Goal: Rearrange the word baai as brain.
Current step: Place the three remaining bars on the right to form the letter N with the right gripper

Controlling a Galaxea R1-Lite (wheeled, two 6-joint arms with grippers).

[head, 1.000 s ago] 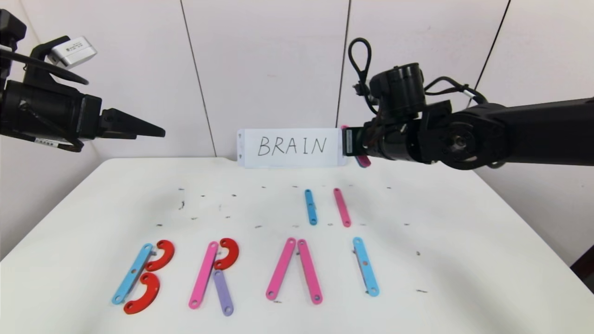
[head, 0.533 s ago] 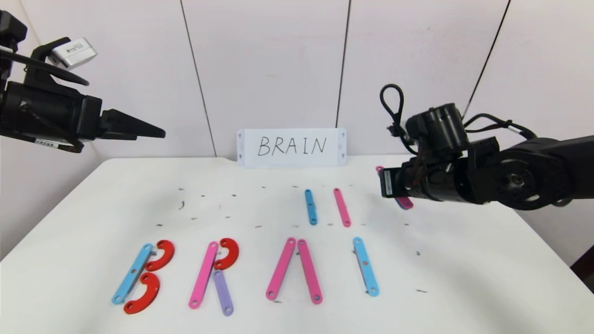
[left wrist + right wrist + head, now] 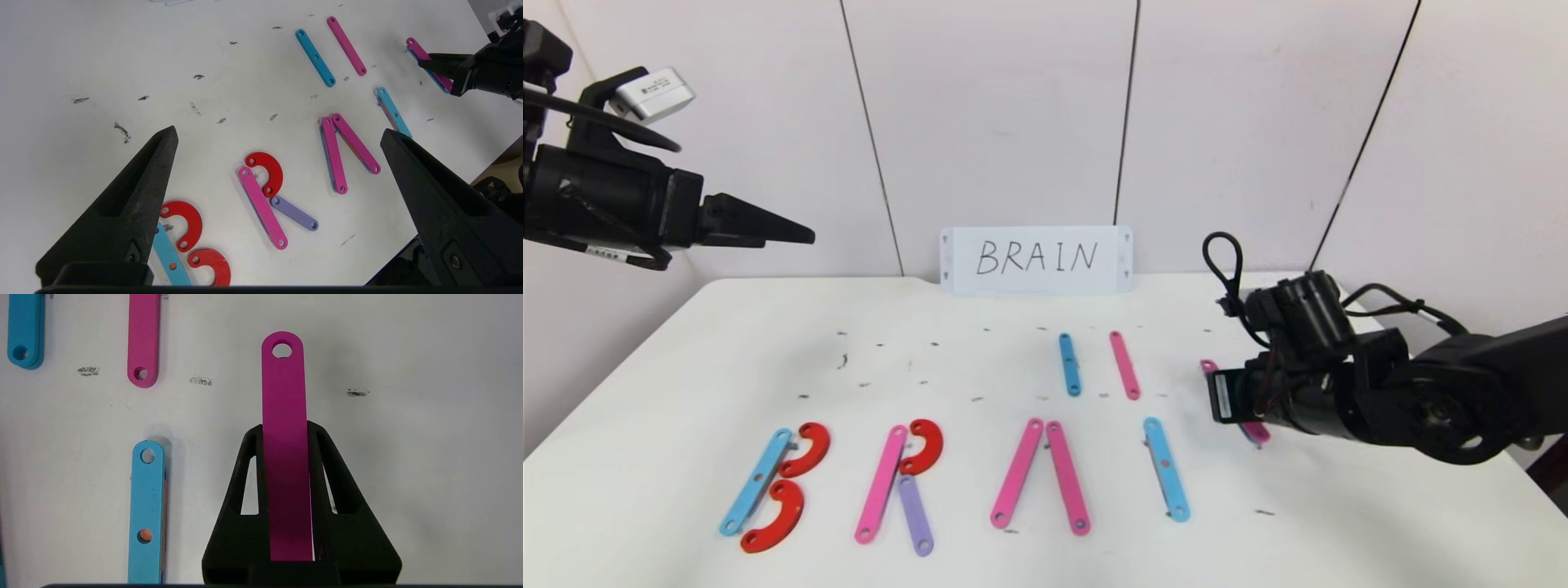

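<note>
Fingers (image 3: 249, 473) of the right gripper (image 3: 286, 433) clamp a pink bar (image 3: 284, 416) low over the tabletop (image 3: 686, 343) at the right of the head frame, just right of the light-blue I bar (image 3: 1166, 469). Spare blue bar (image 3: 1069, 364) and spare pink bar (image 3: 1125, 365) lie mid-frame, below the BRAIN card (image 3: 1037, 260). Along the lower edge sit the B (image 3: 772, 490), R (image 3: 900, 482) and pink A legs (image 3: 1041, 476). At upper left the left gripper (image 3: 278, 134) hangs high, its fingers spread wide.
</note>
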